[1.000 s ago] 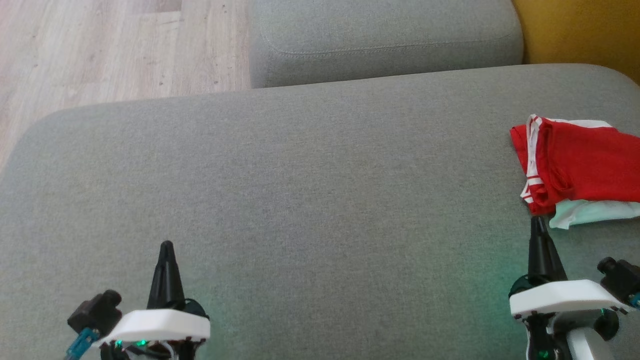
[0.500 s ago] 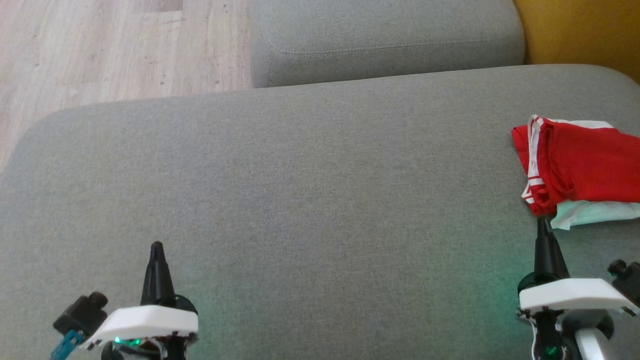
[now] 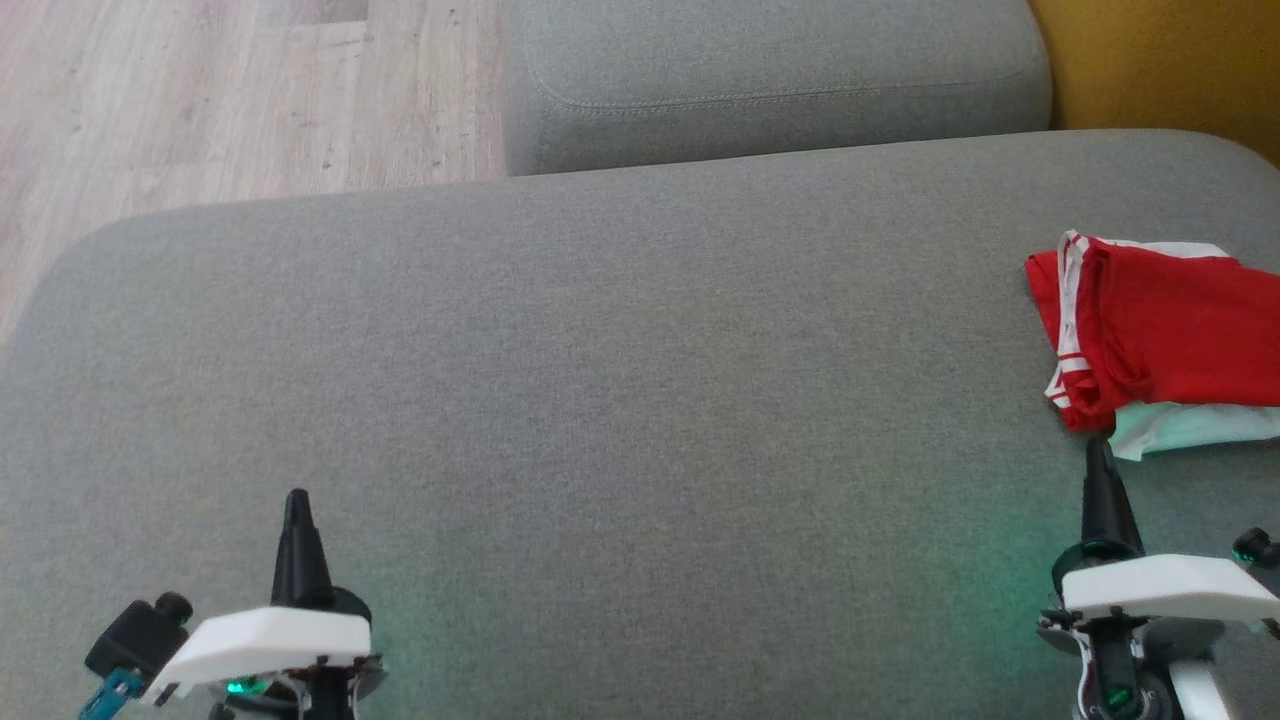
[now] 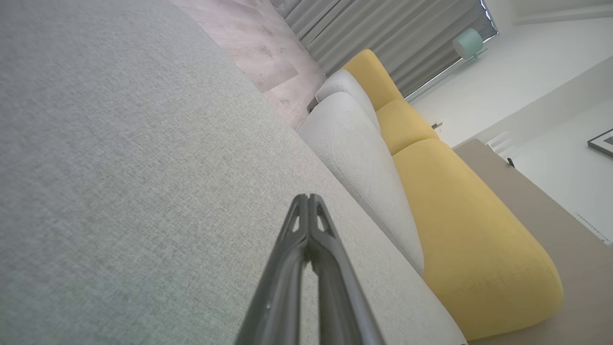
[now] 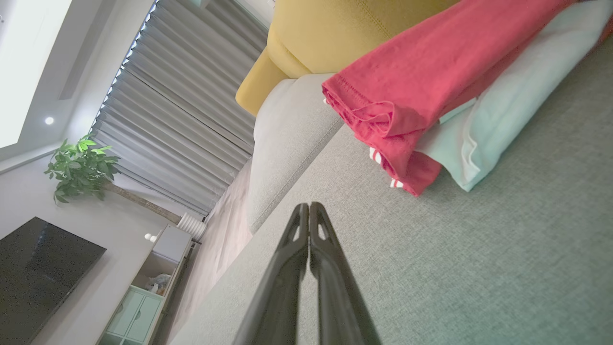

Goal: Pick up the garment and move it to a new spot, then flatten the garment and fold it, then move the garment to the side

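No readable text, label, brand, number or sign on anything in view.

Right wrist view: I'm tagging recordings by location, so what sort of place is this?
Likely a home living room: a grey fabric sofa, a dark flat television screen, and a green leafy plant beside grey pleated curtains.

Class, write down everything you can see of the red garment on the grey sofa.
The red garment is soft cloth with white stripe trim and a stitched hem. It lies folded and bunched at the right of the sofa, resting on a pale mint cloth that sticks out beneath it. The right gripper, jaws shut, sits just short of it, not touching.
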Controlling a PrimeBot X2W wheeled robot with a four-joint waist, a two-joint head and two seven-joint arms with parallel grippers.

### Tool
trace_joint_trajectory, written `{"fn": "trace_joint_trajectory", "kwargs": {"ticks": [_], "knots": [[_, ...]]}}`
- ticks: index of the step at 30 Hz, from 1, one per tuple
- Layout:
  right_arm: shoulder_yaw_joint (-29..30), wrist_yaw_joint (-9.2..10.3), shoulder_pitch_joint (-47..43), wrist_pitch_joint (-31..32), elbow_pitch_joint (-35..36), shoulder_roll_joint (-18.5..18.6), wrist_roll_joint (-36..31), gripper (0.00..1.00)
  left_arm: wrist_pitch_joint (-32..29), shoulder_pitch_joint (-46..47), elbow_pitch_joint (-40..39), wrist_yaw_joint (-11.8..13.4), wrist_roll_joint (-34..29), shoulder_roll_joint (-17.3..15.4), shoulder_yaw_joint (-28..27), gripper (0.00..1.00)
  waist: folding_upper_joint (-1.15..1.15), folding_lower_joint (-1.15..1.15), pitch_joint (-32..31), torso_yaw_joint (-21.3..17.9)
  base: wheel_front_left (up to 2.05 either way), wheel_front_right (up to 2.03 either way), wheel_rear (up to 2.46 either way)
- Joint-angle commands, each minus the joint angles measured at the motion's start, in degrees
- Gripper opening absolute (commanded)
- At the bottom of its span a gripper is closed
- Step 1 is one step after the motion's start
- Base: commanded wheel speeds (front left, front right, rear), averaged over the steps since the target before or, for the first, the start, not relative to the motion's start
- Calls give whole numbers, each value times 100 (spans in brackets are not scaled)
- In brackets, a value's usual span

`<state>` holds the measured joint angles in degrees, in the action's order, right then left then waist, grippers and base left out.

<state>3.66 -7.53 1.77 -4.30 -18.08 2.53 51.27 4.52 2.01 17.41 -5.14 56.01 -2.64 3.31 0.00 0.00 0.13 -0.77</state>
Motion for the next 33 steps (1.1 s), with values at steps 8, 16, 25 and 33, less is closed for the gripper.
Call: {"fn": "trace_joint_trajectory", "kwargs": {"ticks": [8, 16, 25, 33], "knots": [[5, 2, 334, 164, 249, 25, 625, 0, -164, 324, -224, -82, 544, -14, -270, 0, 0, 0, 1, 11, 0, 0, 0], [46, 3, 349, 297, 272, 27, 1124, 0, -299, 338, -240, -104, 986, -15, -373, 0, 0, 0, 1, 20, 0, 0, 0], [87, 3, 365, 429, 294, 28, 1622, 0, -434, 351, -256, -126, 1429, -17, -475, 0, 0, 0, 2, 30, 0, 0, 0], [133, 3, 382, 577, 319, 30, 2181, 0, -585, 367, -274, -151, 1925, -18, -591, 0, 0, 0, 2, 40, 0, 0, 0]]}}
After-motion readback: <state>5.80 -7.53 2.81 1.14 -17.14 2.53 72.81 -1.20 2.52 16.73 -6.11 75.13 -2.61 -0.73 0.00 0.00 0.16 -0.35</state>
